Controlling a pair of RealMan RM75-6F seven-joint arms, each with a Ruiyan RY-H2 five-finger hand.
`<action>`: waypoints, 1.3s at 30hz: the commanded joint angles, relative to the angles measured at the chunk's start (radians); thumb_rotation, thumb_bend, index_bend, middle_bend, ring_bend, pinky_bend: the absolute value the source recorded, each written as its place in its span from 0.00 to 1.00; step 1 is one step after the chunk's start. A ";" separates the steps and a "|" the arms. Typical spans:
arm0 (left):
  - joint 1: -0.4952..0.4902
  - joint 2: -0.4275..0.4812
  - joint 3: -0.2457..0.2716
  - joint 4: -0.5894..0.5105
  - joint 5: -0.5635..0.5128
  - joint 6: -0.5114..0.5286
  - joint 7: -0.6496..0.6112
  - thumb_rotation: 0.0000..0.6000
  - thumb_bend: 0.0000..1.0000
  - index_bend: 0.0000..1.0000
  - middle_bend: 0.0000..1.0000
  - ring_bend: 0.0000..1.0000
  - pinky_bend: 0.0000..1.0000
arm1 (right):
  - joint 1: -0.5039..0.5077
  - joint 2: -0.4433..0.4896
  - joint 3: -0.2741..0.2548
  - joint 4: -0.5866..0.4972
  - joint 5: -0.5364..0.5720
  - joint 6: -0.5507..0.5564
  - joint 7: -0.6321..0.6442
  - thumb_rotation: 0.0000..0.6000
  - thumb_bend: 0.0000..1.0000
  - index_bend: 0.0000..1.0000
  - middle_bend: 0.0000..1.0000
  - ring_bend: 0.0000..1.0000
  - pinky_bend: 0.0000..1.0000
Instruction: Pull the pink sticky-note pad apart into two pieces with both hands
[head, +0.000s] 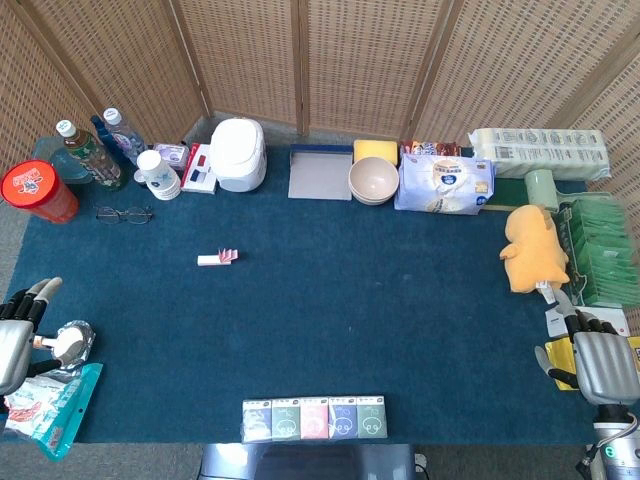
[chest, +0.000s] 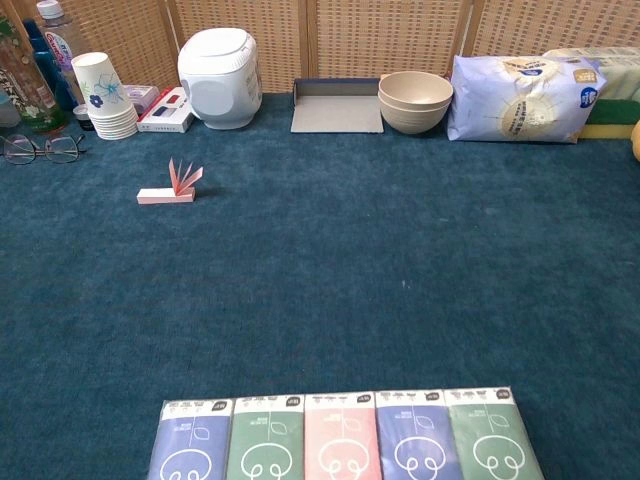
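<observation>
A: Pad status?
B: Flat pink sticky-note pad (head: 218, 258) is seen lying on the blue felt tablecloth (head: 350, 300), sheets fanned up at one end, near the black-framed glasses (head: 125, 214).
A: Hands?
B: Left hand (head: 18, 335) and right hand (head: 598, 360) are parked at opposite table edges, fingers apart, nothing held.

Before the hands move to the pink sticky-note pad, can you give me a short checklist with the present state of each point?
1. Pink sticky-note pad found on the table: ok, lying left of centre.
2. Pad in one piece: ok; some sheets fan upward at one end.
3. Left hand free: ok, it holds nothing, at the table's left edge.
4. Right hand free: ok, it holds nothing, at the right edge.
5. Path to the pad clear: ok, only bare blue cloth around it; the glasses lie apart, further back.
6. Whether the pad is stuck to the cloth: cannot tell.
</observation>
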 joint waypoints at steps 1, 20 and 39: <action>-0.002 0.000 0.002 -0.001 -0.003 -0.008 0.003 0.72 0.18 0.11 0.16 0.18 0.29 | 0.000 0.001 -0.001 -0.004 0.004 -0.004 -0.002 0.76 0.35 0.03 0.30 0.29 0.39; -0.030 0.009 -0.015 -0.010 0.003 -0.029 0.009 0.73 0.18 0.11 0.16 0.19 0.29 | -0.008 0.003 0.000 -0.010 0.006 0.006 0.005 0.76 0.35 0.03 0.30 0.29 0.39; -0.295 -0.029 -0.117 0.103 -0.082 -0.370 -0.028 0.76 0.18 0.13 0.29 0.39 0.44 | -0.003 -0.009 0.002 -0.038 0.041 -0.021 -0.037 0.76 0.35 0.03 0.30 0.29 0.39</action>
